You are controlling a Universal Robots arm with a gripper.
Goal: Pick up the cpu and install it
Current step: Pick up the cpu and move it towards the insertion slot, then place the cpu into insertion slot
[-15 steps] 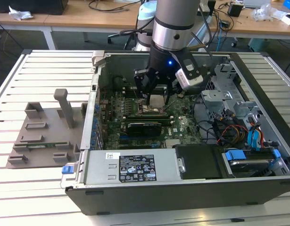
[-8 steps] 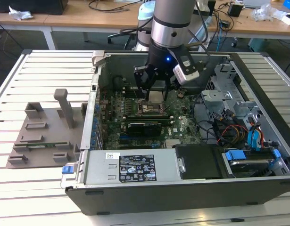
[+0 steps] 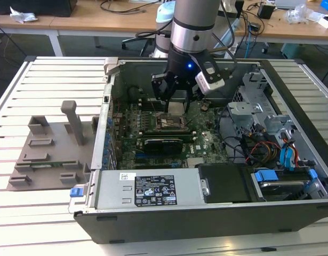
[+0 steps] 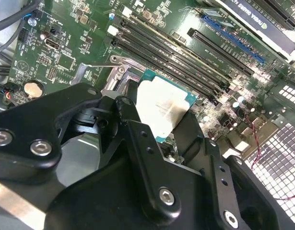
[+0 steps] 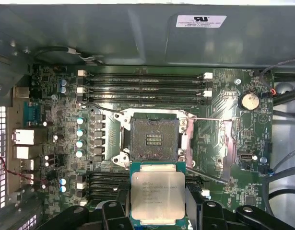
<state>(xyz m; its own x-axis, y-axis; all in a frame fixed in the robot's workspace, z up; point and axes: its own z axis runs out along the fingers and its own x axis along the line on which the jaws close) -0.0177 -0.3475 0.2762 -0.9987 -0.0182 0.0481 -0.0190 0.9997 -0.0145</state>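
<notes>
1. Inside the open case point(image 3: 292, 96), the arm's gripper point(image 3: 173, 97) holds the cpu point(image 5: 158, 194) by two opposite edges, jaws closed narrowly on the chip, metal plate facing up
2. In the first wrist view the cpu hangs clear of the motherboard point(image 5: 219, 96), near the socket point(image 5: 154, 139) but not in it; the chip's edges run roughly parallel to the socket frame
3. The socket's dark contact field lies uncovered, with thin wire levers point(image 5: 207, 117) swung out to the sides; nothing appears to block the way in
4. In the second wrist view the fingers point(image 4: 123, 112) grip only the chip's rim, leaving most of the plate bare
5. The grey tray point(image 3: 46, 154) sits outside the case, at the exterior view's left, well apart from the work
6. Judged from these views, the step in hand is the carry to the socket. Doing it well likely means keeping the chip level, squaring its corners with the frame before any descent, and lowering straight down without sliding. A tilted or dragged chip could bend the socket's contacts, and the levers and memory slots point(image 5: 147, 84) leave the fingers little room
</notes>
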